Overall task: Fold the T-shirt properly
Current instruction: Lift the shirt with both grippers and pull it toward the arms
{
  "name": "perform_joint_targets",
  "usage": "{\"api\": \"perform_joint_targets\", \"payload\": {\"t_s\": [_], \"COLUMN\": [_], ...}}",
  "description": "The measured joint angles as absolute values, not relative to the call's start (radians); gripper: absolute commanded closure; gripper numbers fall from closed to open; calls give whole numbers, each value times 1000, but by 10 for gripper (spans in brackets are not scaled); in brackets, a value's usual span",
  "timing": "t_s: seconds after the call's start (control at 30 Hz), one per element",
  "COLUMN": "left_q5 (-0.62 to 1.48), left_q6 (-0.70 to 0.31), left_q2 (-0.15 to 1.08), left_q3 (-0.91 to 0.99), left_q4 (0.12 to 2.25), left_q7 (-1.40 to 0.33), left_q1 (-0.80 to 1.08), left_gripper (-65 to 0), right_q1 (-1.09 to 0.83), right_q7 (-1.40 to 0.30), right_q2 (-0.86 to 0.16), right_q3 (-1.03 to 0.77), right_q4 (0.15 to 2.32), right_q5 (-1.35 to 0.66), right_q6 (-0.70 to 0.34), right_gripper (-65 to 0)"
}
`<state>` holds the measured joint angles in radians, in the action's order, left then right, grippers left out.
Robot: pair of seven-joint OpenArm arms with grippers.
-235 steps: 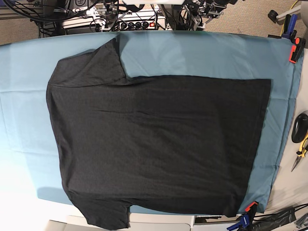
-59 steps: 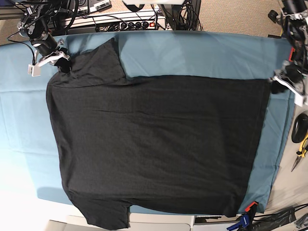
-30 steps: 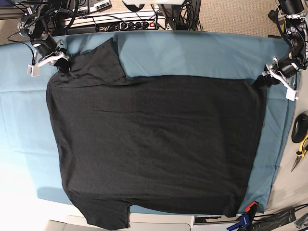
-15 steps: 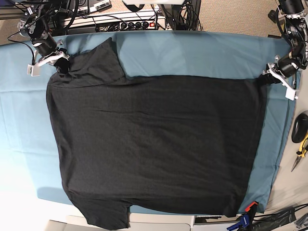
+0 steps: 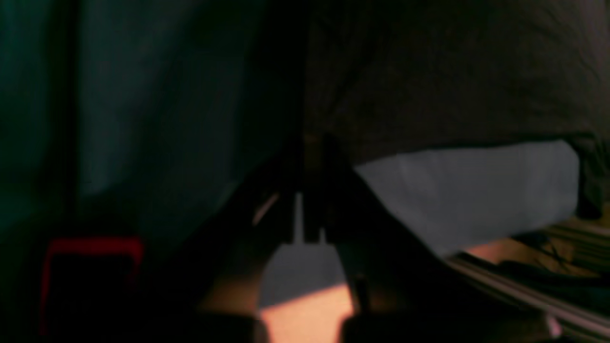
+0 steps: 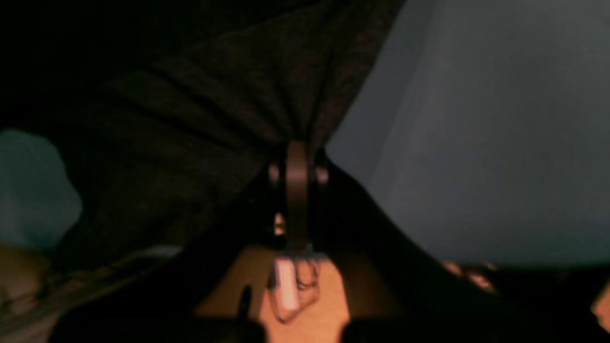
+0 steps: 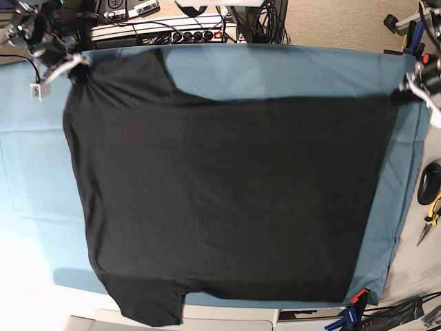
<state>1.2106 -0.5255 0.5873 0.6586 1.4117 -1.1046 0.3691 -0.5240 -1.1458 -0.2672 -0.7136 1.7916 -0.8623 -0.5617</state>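
The black T-shirt (image 7: 227,200) lies spread on the teal table cloth (image 7: 289,69), with one sleeve at the back left and the other hanging over the front edge. My right gripper (image 7: 71,67) is shut on the shirt's back-left shoulder corner; the right wrist view shows its jaws pinching bunched black fabric (image 6: 190,119) at the gripper (image 6: 298,147). My left gripper (image 7: 405,94) is shut on the shirt's back-right hem corner; the left wrist view shows the gripper (image 5: 312,143) holding dark fabric (image 5: 452,71). The shirt's far edge is stretched taut between them. The neckline is hidden.
A red clamp (image 7: 358,297) grips the cloth at the front right, and another shows in the left wrist view (image 5: 90,267). A black mouse (image 7: 430,181) and yellow pliers (image 7: 432,215) lie at the right edge. A power strip and cables (image 7: 193,31) sit behind the table.
Both grippers moved toward the table's back and outward, holding their corners. The shirt's far edge was pulled back and stretched straight, and the whole shirt shifted backward.
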Motion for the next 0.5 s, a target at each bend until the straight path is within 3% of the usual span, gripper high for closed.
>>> {"api": "perform_joint_targets", "payload": {"t_s": [0.23,0.5], "left_q5": [1331,1330], "left_q6": [-558,-551], "left_q2": [595,587], "left_q3": [677,743], "left_q4": [1434,1538], "left_q7": [-1152,-1200], "left_q1": [474,601], "left_gripper": [0,0], "right_q1": [-700,-839], "right_q7": [-1159,-1186], "right_q2": [-268,-269], "right_q3": [-802,-975], "right_q4": [1937,1958], "right_q5": [-867,-953], "right_q6": [-562,-566], "right_gripper": [0,0]}}
